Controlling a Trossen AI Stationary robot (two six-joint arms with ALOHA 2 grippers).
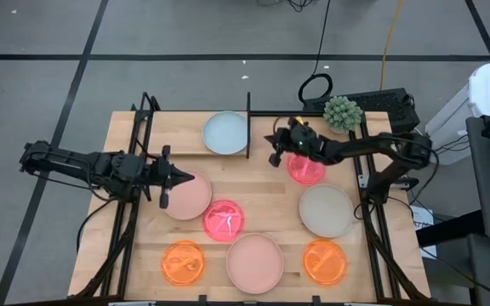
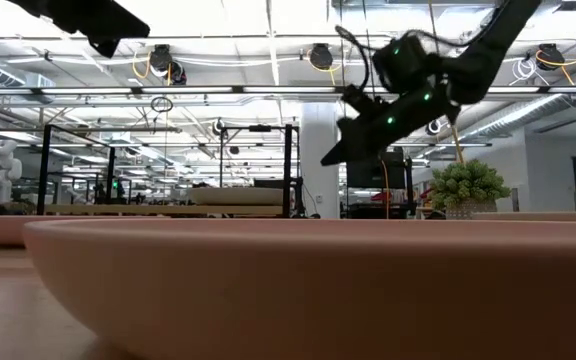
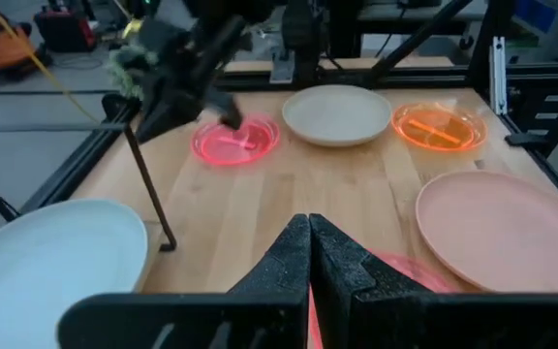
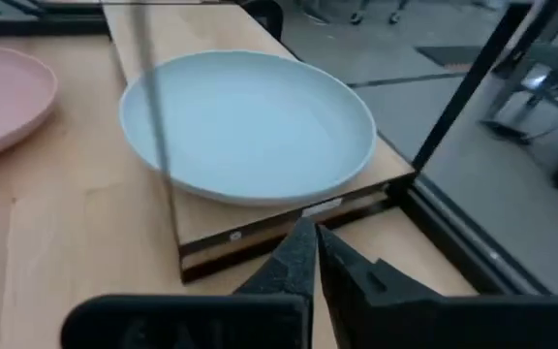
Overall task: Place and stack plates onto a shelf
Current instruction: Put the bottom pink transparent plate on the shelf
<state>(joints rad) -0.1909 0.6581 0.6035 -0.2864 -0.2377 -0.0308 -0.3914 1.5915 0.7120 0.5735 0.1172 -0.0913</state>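
On the shelf [image 1: 177, 129] at the table's far side lies a light-blue plate [image 1: 225, 133] [image 4: 250, 121]. My right gripper [image 1: 275, 157] [image 4: 310, 247] hangs shut and empty just off the shelf's right end, above the table, beside a neon pink plate [image 1: 306, 168] [image 3: 235, 141]. My left gripper [image 1: 190, 178] [image 3: 309, 237] is shut and empty above a pale-pink plate [image 1: 185, 199]. More plates lie flat on the tabletop: neon pink [image 1: 225, 220], beige [image 1: 326, 211], pale pink [image 1: 255, 262] and two orange ones [image 1: 183, 262] [image 1: 324, 260].
The shelf's black upright post [image 1: 247, 123] stands between the light-blue plate and my right gripper. A small green plant [image 1: 343, 113] sits at the far right. In the low view the rim of a pale-pink plate [image 2: 298, 270] fills the foreground.
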